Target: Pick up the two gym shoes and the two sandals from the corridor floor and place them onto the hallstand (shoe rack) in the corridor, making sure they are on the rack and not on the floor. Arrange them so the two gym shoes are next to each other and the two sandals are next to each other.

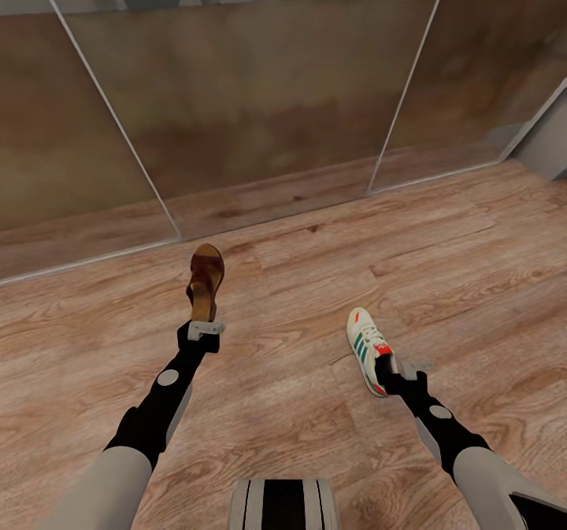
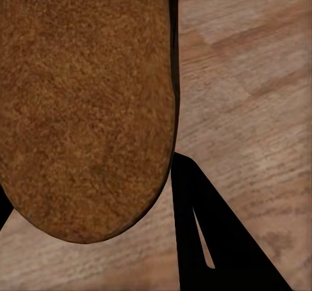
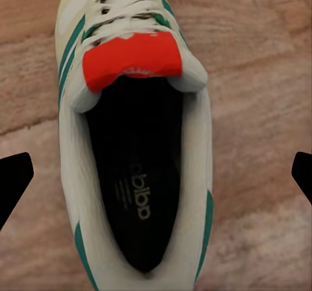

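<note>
A brown sandal [image 1: 205,280] is held off the corridor floor [image 1: 307,404], right side up, with my left gripper [image 1: 201,324] shut on its near end. Its tan footbed [image 2: 84,102] shows close up in the left wrist view, with a black finger [image 2: 214,239] beside it. A white gym shoe [image 1: 367,347] with green stripes and a red tongue lies flat on the floor. My right gripper [image 1: 387,371] hovers over its heel opening [image 3: 140,174], open, with a fingertip [image 3: 13,187] wide on each side, apart from the shoe.
Tall glass or mirror panels [image 1: 260,105] with thin metal frames run across the floor just ahead. A grey wall corner [image 1: 547,144] stands at the right. My base [image 1: 283,502] shows at the bottom edge.
</note>
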Motion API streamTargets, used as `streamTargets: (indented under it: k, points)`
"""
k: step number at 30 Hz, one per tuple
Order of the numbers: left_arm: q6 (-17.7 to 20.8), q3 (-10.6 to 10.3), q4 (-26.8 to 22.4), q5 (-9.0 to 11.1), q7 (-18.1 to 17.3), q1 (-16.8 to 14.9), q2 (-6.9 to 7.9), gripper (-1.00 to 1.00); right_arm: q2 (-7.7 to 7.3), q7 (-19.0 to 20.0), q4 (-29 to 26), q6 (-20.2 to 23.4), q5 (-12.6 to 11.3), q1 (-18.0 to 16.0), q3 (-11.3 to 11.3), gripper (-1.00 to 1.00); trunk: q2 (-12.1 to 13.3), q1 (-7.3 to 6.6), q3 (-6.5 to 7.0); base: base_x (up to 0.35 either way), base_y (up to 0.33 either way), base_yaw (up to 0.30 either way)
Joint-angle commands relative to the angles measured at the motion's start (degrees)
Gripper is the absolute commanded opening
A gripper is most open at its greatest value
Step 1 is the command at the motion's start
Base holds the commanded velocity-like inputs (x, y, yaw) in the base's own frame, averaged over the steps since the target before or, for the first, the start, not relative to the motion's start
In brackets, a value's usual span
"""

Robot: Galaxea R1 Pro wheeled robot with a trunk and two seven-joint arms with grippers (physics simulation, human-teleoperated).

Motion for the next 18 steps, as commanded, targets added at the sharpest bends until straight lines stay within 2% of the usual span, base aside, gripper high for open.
streamTargets:
  k: [1, 8, 18]
  points:
    - [-0.2, 0.3, 0.0, -0.7, -0.4, 0.0, -0.07, -1.0, 0.02, 0.3, 0.0, -0.2, 0.4, 0.0, -0.5, 1.0, 0.0, -0.01, -0.05, 0.0, 0.0, -0.018]
    - [-0.2, 0.3, 0.0, -0.7, -0.4, 0.0, -0.07, -1.0, 0.02, 0.3, 0.0, -0.2, 0.4, 0.0, -0.5, 1.0, -0.1, 0.17, -1.89, 0.0, 0.0, -0.004]
    - [-0.2, 0.3, -0.1, -0.7, -0.4, 0.0, -0.07, -1.0, 0.02, 0.3, 0.0, -0.2, 0.4, 0.0, -0.5, 1.0, -0.1, 0.17, -2.33, 0.0, 0.0, 0.02]
